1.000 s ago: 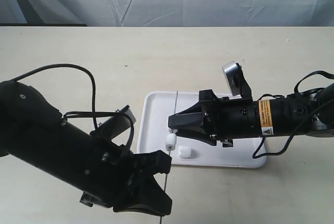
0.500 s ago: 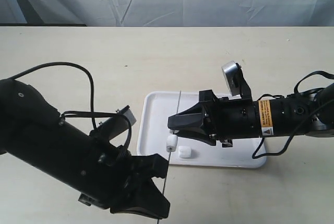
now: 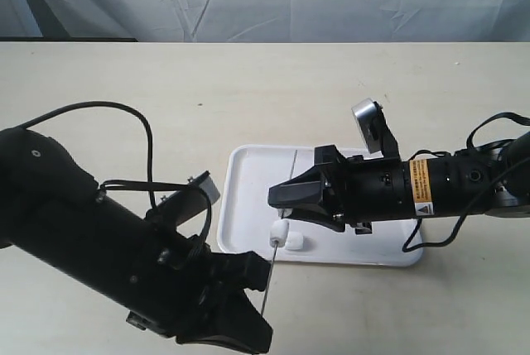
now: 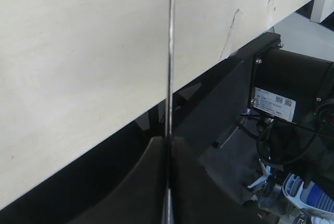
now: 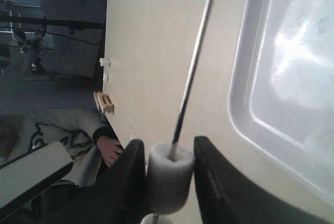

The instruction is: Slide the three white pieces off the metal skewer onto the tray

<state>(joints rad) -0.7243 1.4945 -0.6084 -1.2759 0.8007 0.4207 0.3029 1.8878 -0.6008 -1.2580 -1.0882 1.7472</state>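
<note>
Progress looks partial: 1 loose piece (image 3: 294,242) lies in the tray (image 3: 248,198), near its front rim. 2 threaded pieces remain on the metal skewer (image 4: 169,51), one pinched between the fingers of the right gripper (image 5: 168,145), the other just beyond them. The left gripper (image 4: 168,141) is closed tight on the skewer's end, over the desk (image 3: 124,82). Nothing else shows in the tray.

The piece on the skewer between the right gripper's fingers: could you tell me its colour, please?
The piece is plain white; the right wrist view shows it best.
</note>
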